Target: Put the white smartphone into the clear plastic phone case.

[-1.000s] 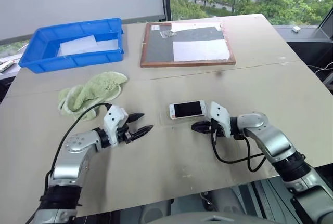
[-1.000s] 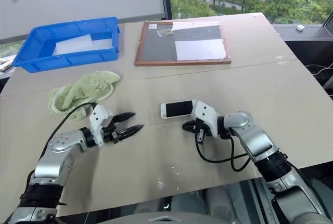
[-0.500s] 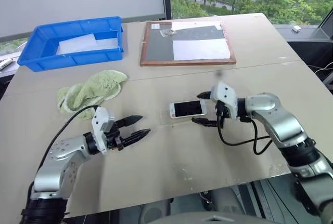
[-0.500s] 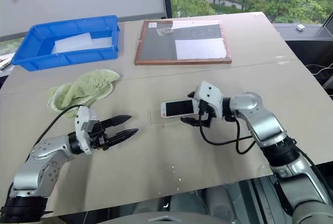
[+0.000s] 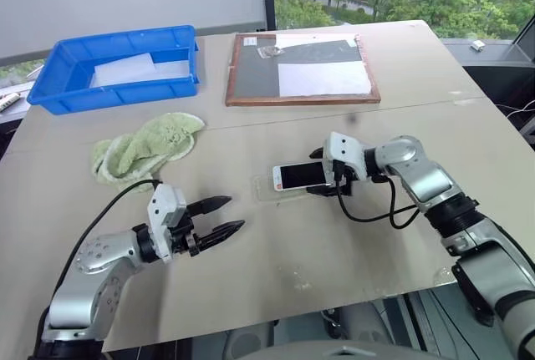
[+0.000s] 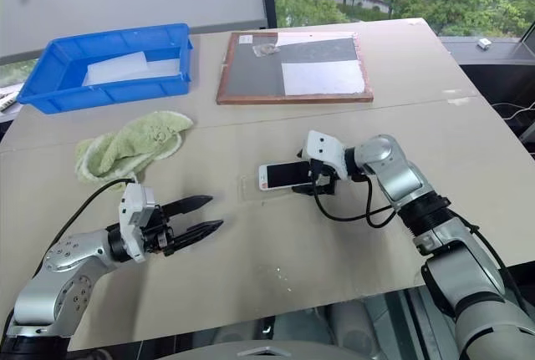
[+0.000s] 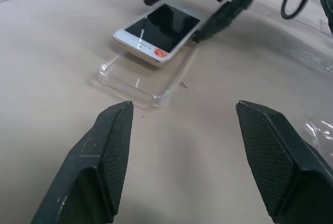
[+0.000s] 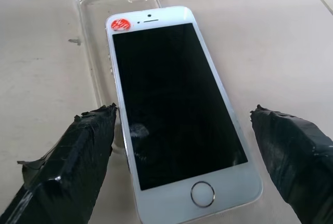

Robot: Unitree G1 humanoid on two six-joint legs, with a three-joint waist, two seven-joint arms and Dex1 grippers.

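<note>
The phone (image 6: 284, 175) lies mid-table (image 6: 251, 276), partly over the case (image 6: 250, 185). The right gripper (image 6: 313, 175), fingers spread, flanks the phone's near end; the left gripper (image 6: 199, 215), open, is well apart from it.

No readable text anywhere; the white smartphone (image 8: 177, 107) bears only a red sticker.

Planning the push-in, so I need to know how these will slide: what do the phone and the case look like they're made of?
Phone: glossy dark glass face, going by the reflections, with a smooth white border that may be glass or plastic and a red sticker near the top. Case: thin clear plastic, probably flexible; the table shows through it and its raised rim and corners catch highlights.
</note>
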